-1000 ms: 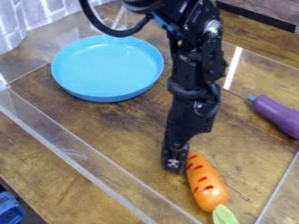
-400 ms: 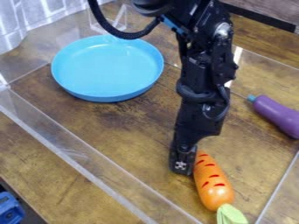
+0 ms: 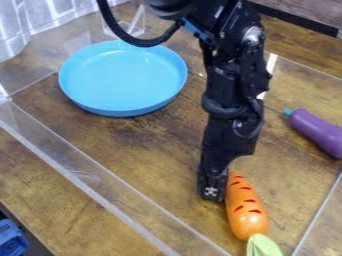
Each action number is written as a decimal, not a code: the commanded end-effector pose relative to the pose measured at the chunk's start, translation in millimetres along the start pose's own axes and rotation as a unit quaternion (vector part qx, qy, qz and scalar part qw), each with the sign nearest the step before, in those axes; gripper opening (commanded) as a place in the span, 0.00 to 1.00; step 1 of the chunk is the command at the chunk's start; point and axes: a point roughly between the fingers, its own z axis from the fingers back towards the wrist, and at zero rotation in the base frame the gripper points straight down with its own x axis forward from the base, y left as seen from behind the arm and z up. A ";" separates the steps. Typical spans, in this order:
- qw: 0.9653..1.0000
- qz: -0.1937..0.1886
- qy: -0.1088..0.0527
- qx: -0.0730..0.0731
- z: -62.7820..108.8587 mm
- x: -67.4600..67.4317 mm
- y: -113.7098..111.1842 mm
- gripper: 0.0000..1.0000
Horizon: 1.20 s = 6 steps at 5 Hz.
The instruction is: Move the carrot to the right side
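Where the black robot hand (image 3: 214,186) meets the worktop (image 3: 120,150), its tip stands low, just beside the plump orange toy carrot (image 3: 243,207) with darker stripes and a light green leafy top (image 3: 263,246). Whether the fingers are spread or drawn together cannot be told; the arm's dark body masks them. No grip on the carrot can be confirmed. The carrot lies on its side near the lower right of the view, upper end against or very near the hand, leaves towards the lower edge.

Assessment of method: the hand appears placed for a sideways push. Contact should be kept low and brought nearer the carrot's middle — pressure at the upper end alone would likely swivel it. A slow, level stroke is advised, since a rounded body may roll ahead. The purple toy eggplant (image 3: 317,133) lies farther up on the right and should be left undisturbed.

Containers: one round blue plastic bowl (image 3: 123,77), upper left, well apart from the carrot. Nothing is visible inside it — and the task makes no call on it.
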 end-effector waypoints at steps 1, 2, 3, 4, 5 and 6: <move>1.000 0.001 -0.013 0.006 5.2 -2.7 5.2 1.00; 1.000 -0.006 -0.018 0.006 5.5 -1.6 5.6 1.00; 1.000 -0.008 -0.022 0.006 6.6 0.8 5.1 0.00; 1.000 -0.010 -0.027 0.007 7.2 3.3 5.0 0.00; 0.999 -0.006 -0.031 0.008 7.4 2.1 -12.4 1.00; 0.999 -0.001 -0.034 0.009 8.1 0.6 -30.1 0.00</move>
